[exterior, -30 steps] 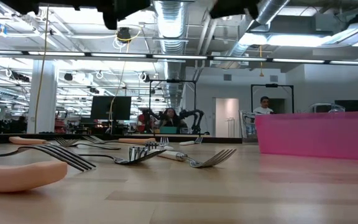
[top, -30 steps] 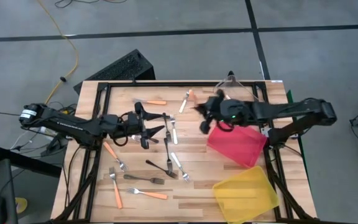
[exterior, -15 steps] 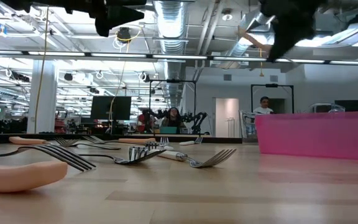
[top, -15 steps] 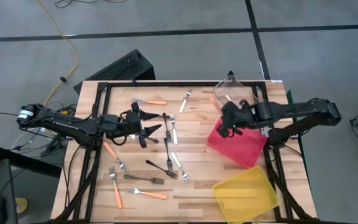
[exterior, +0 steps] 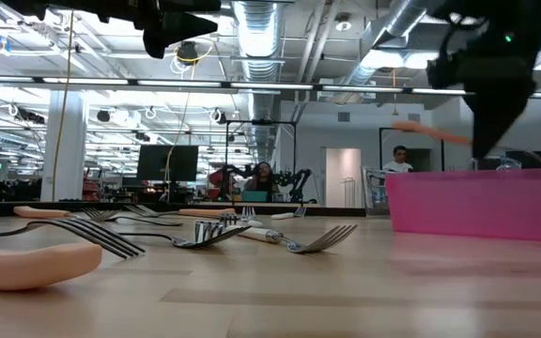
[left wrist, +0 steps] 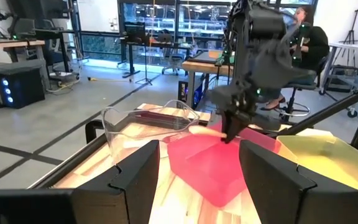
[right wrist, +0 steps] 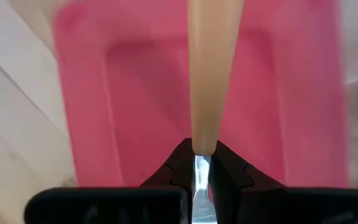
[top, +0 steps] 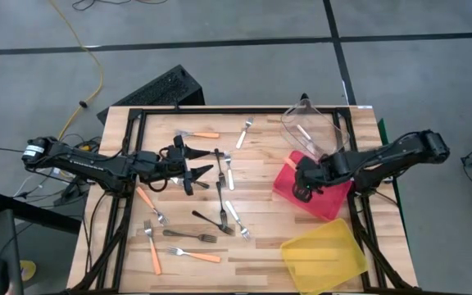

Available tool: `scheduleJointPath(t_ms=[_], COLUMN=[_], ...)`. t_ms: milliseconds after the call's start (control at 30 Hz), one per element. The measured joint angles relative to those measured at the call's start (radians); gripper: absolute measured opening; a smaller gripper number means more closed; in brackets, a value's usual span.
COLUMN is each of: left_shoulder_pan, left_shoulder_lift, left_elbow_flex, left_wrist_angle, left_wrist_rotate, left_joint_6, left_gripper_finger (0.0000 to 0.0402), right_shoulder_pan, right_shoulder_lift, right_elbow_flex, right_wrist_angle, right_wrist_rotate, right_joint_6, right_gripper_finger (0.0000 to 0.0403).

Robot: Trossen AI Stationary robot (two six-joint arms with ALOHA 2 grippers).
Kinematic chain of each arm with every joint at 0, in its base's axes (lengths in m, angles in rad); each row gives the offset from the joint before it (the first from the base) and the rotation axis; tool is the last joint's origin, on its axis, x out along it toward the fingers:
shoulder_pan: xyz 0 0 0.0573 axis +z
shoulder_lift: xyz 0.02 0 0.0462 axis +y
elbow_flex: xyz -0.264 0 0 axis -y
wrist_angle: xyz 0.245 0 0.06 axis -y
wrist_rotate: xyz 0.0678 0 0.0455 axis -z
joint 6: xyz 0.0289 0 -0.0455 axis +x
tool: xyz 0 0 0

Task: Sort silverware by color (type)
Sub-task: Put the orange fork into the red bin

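Right claw (top: pixel 305 187) is swinging from the surface's far edge to above the red plastic bin (top: pixel 328 195), pinching an orange-handled fork (right wrist: pixel 211 68).
Drop step under way: fork is hanging over the bin interior; next likely calls for spreading the fingers. Left claw (top: pixel 188 170), spread, is hovering over the scattered forks (top: pixel 217 215).

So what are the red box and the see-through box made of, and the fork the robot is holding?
The red bin looks like glossy, slightly see-through plastic. The clear bin looks like thin transparent plastic, since the table shows through it. The fork in the right hand has a matte orange handle, probably plastic, and a shiny neck that looks like metal.
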Motion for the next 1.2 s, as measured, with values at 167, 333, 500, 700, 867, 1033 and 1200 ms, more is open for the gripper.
scheduleJointPath(t_ms=[167, 333, 500, 700, 867, 1033, 1200], left_shoulder_pan=[0.0, 0.0, 0.0, 0.0, 0.0, 0.0, 0.0], left_shoulder_lift=[0.0, 0.0, 0.0, 0.0, 0.0, 0.0, 0.0], left_elbow_flex=[0.0, 0.0, 0.0, 0.0, 0.0, 0.0, 0.0], left_wrist_angle=[0.001, 0.0, 0.0, 0.0, -0.014, -0.021, -0.021], left_wrist_rotate=[0.0, 0.0, 0.0, -0.001, -0.002, -0.003, -0.004], left_joint_6=[0.0, 0.0, 0.007, 0.016, 0.015, 0.011, 0.011], left_gripper_finger=[0.0206, 0.0206, 0.0206, 0.0206, 0.0206, 0.0206, 0.0206], right_shoulder_pan=[-0.002, -0.002, 0.0, -0.001, -0.001, -0.001, -0.001], right_shoulder_lift=[0.0, 0.0, 0.0, 0.0, 0.0, 0.0, 0.0], right_elbow_flex=[-0.079, -0.131, -0.163, -0.174, -0.174, -0.174, -0.196], right_wrist_angle=[0.058, 0.111, 0.13, 0.165, 0.21, 0.208, 0.22], right_wrist_rotate=[-0.07, -0.121, -0.173, -0.198, -0.219, -0.219, -0.219], right_joint_6=[-0.004, -0.012, -0.021, -0.061, -0.083, -0.083, -0.082], right_gripper_finger=[0.005, 0.005, 0.005, 0.005, 0.005, 0.005, 0.005])
